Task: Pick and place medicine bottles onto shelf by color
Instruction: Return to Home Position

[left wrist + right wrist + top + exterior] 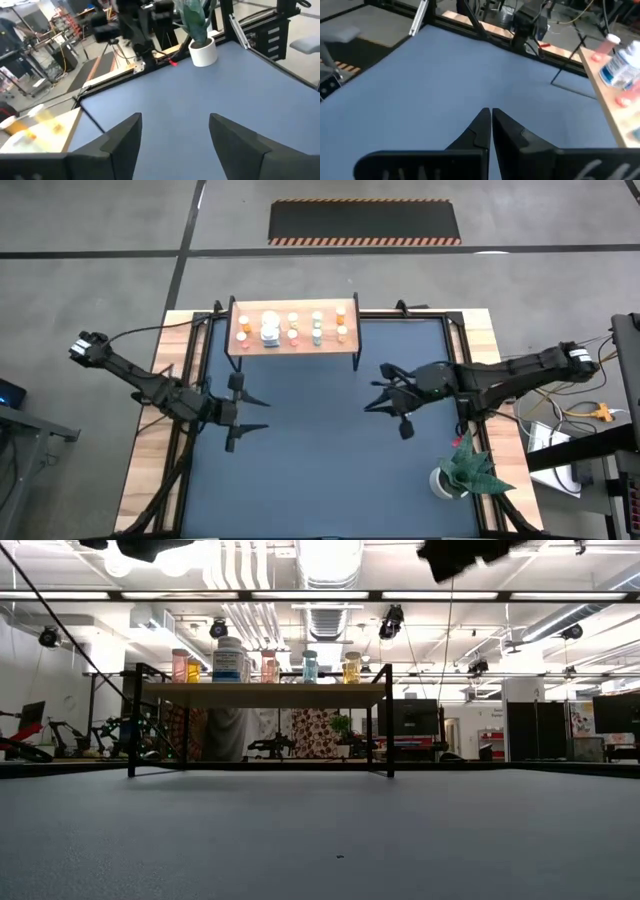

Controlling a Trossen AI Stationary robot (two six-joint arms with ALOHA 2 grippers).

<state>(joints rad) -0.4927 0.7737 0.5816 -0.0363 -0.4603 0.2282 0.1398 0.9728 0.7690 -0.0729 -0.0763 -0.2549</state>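
Note:
The shelf, a light wooden board on thin black legs, stands at the mat's far edge. Several small medicine bottles stand on it: orange, pinkish, white and greenish, with a larger white one. They also show in the low view. My left gripper hovers open and empty over the mat's left part. My right gripper hovers shut and empty over the mat's right part. In the right wrist view its fingertips meet.
A white pot with a green plant stands at the mat's near right corner and shows in the left wrist view. The wooden table border surrounds the dark mat. Cables lie off the table's right edge.

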